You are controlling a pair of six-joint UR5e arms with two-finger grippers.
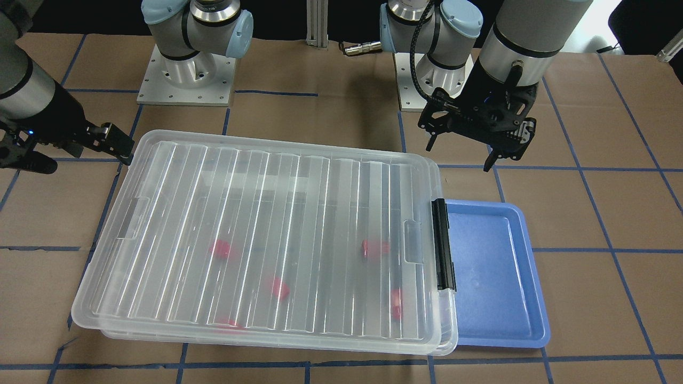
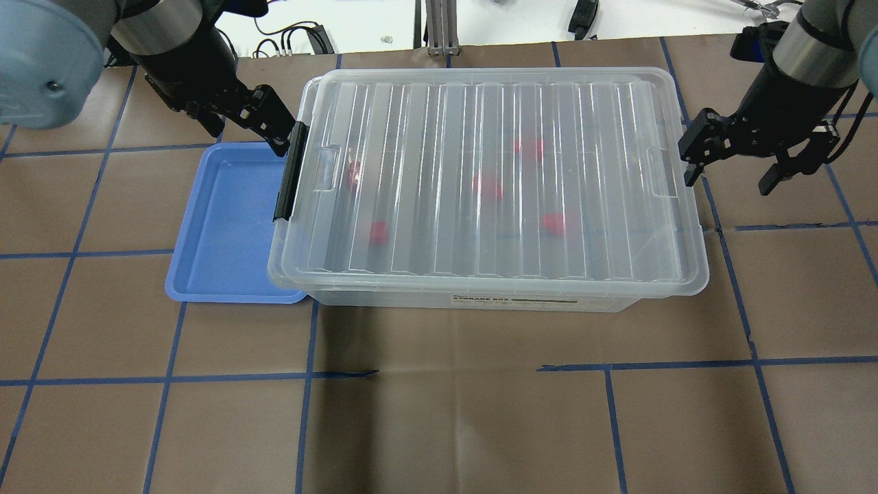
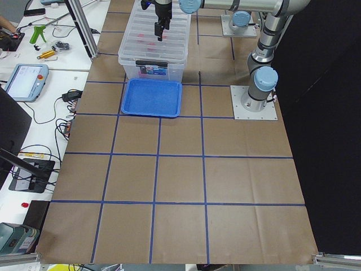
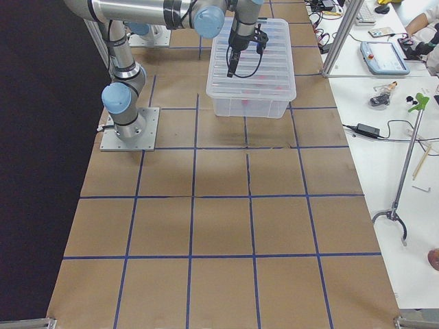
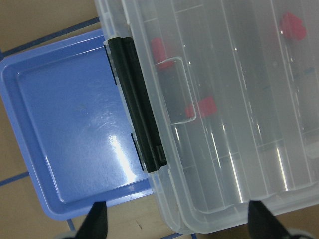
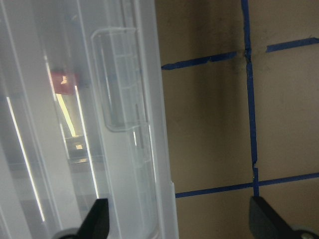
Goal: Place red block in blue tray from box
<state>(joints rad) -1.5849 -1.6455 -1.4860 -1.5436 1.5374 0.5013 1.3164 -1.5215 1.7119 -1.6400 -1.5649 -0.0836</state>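
Trouble starts with the lid (image 2: pixel 583 171): it sits shut on the box (image 2: pixel 535 300), the black clip (image 2: pixel 289 171) seemingly latched at the end that butts against the blue tray (image 2: pixel 226 226), and the red blocks (image 2: pixel 488 185) lie loose underneath, none in the tray. Both grippers hang with fingers spread and nothing held, the left gripper (image 1: pixel 460 153) above the clip end, the right gripper (image 2: pixel 726 186) off the far end. If I pull the lid before that clip is freed, I expect the whole box to tip, scatter the blocks and shove the tray.

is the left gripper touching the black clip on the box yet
Apart. The exterior front-facing view shows the left gripper hanging open, with bare table showing between it and the black clip.
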